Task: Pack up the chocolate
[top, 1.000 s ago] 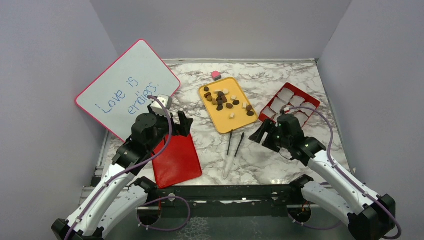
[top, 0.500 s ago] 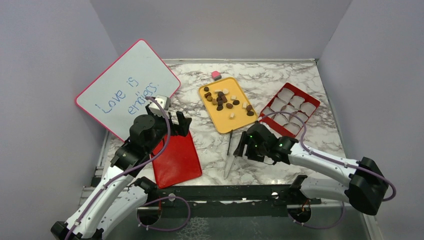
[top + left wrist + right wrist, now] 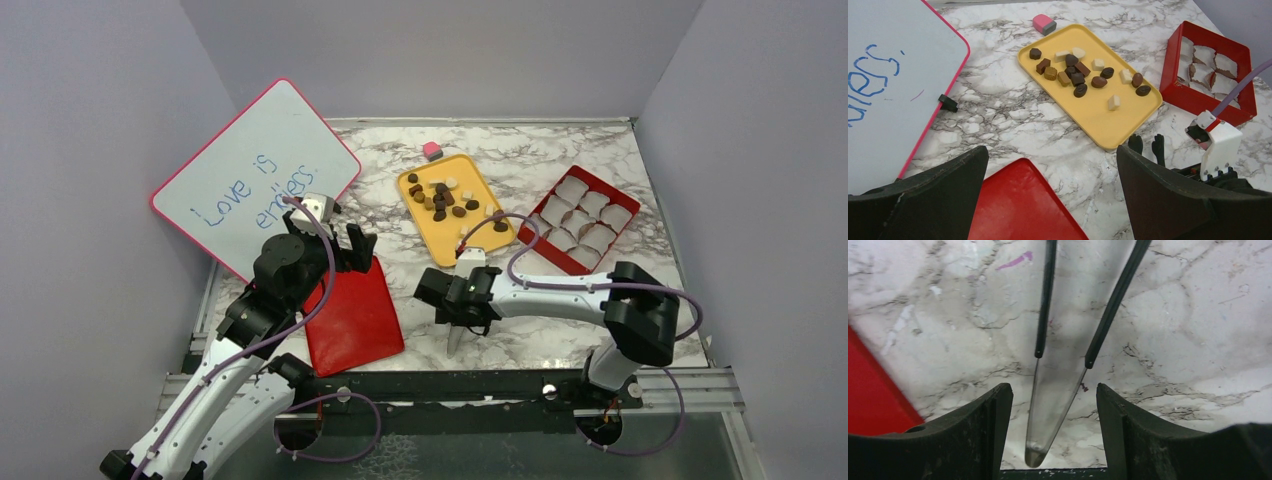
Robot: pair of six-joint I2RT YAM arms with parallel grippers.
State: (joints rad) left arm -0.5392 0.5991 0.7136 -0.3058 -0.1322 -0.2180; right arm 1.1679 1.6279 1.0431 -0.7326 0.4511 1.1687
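Several pieces of chocolate [image 3: 448, 200] [image 3: 1079, 79], dark, light brown and cream, lie loose on a yellow tray [image 3: 441, 251] [image 3: 1108, 135]. A red box [image 3: 549, 198] [image 3: 1172, 75] with white paper cups stands to the tray's right. My right gripper [image 3: 452, 300] [image 3: 1053, 390] hangs low over clear tongs [image 3: 455, 342] [image 3: 1048, 415] with black tips, open, one finger on each side and neither touching. My left gripper [image 3: 358, 245] [image 3: 1050, 155] is wide open and holds nothing above the corner of a flat red lid [image 3: 355, 315] [image 3: 1018, 205].
A whiteboard [image 3: 250, 180] [image 3: 888, 75] with blue writing leans at the left, past the table edge. A small pink eraser [image 3: 432, 151] [image 3: 1044, 23] sits behind the yellow tray. Grey walls close in both sides and the back.
My right arm has swung left from beside the red box to over the tongs, and its jaws have narrowed a little. The left arm has barely moved.
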